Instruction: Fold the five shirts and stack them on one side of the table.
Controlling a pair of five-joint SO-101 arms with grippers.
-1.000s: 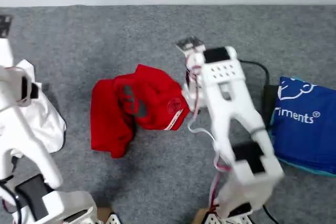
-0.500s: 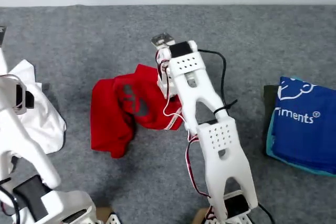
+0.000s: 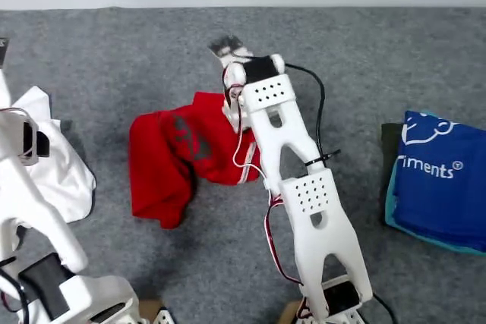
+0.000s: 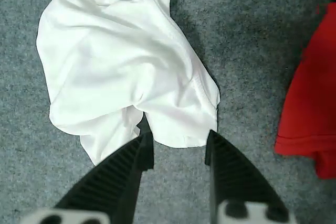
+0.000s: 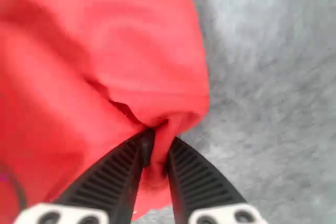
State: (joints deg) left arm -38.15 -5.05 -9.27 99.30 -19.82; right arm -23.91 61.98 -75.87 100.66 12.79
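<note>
A crumpled red shirt [image 3: 175,161] lies in the middle of the grey table [image 3: 114,51]. My right arm [image 3: 277,134] stretches over its right half. In the right wrist view my right gripper [image 5: 156,148] is shut on a bunched fold of the red shirt [image 5: 94,51]. A rumpled white shirt [image 3: 57,161] lies at the left edge, beside my left arm [image 3: 23,180]. My left gripper [image 4: 176,148] stands open at the hem of the white shirt [image 4: 121,61], nothing between its fingers. A folded blue shirt [image 3: 440,180] rests at the right edge.
The red shirt's sleeve [image 4: 310,103] lies a short way from the white shirt, with a strip of bare carpet between them. Bare grey surface runs along the back and between the right arm and the blue shirt. A black cable [image 3: 319,96] loops off the right arm.
My right arm has swung left, and its gripper has just closed on the red shirt. The left arm has hardly moved.
</note>
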